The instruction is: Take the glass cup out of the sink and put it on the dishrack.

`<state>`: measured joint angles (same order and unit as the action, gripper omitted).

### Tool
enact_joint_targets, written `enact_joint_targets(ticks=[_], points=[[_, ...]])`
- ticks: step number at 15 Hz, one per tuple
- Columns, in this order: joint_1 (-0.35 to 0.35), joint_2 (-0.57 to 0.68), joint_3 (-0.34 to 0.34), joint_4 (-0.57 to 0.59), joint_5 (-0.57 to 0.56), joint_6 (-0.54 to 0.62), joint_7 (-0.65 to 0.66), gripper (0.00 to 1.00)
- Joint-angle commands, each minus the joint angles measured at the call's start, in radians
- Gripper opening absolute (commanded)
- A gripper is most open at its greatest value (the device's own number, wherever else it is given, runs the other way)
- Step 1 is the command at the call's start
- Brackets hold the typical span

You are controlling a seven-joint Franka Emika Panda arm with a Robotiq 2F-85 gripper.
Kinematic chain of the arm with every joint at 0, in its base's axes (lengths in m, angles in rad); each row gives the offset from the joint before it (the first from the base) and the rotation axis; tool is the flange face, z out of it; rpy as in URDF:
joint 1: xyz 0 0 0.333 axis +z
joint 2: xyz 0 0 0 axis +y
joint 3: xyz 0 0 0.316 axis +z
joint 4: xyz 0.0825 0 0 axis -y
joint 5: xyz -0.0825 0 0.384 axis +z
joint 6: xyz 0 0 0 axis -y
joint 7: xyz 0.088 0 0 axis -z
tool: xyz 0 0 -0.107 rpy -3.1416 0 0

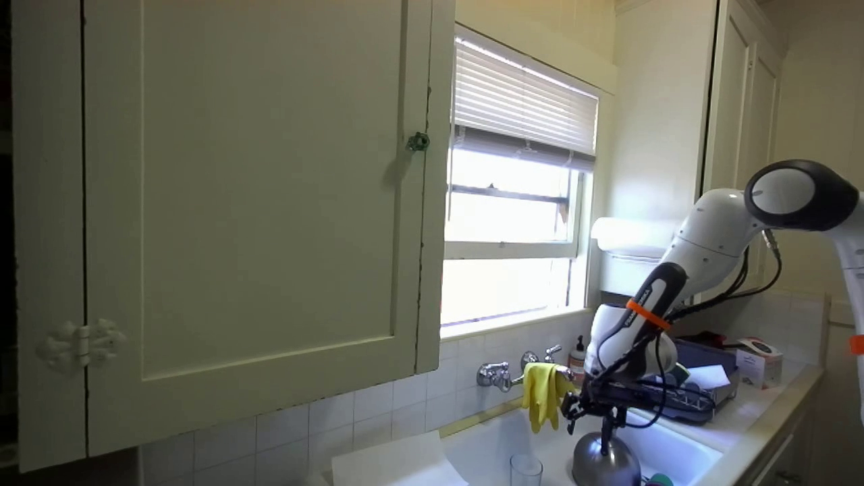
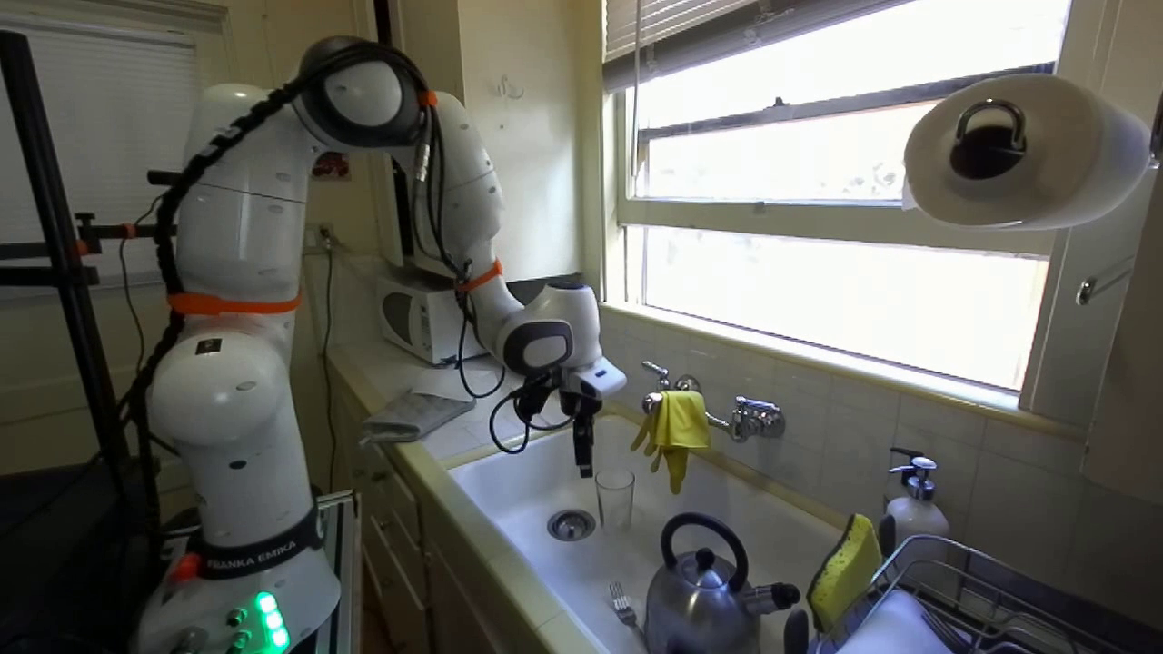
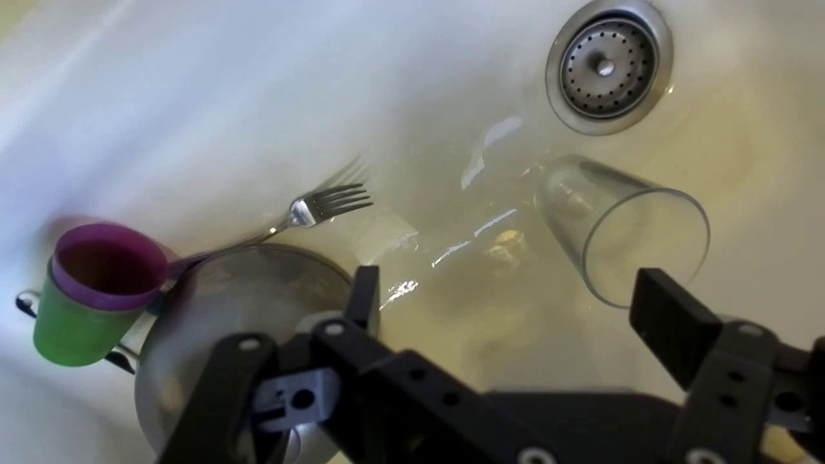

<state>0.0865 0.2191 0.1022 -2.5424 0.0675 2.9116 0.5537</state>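
Spread gripper (image 3: 506,293), glass cup (image 3: 615,229) below and to one side.

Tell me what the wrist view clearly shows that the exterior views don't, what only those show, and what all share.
Only the wrist view clearly shows the round purple cup in the bright green cup; in an exterior view just a green patch, possibly that cup, appears at the bottom edge.

Only the exterior views show the robot's white jointed arm, the grey metal-wire dishrack, the white cylindrical paper towel roll and the bright window.

All share the white sink, the clear glass cup inside it, the rounded steel kettle and the open black gripper.
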Motion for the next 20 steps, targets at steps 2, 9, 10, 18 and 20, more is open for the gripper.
enact_joint_targets(ticks=[2,9,10,18,20], points=[[0.226,0.237,-0.199,0.134,-0.107,0.161,0.115,1.00],[0.268,0.282,-0.220,0.173,-0.021,0.167,0.047,1.00],[0.288,0.310,-0.237,0.187,-0.007,0.204,0.064,1.00],[0.258,0.483,-0.134,0.334,0.143,0.271,0.009,1.00],[0.259,0.524,-0.139,0.375,0.159,0.263,0.004,1.00]])
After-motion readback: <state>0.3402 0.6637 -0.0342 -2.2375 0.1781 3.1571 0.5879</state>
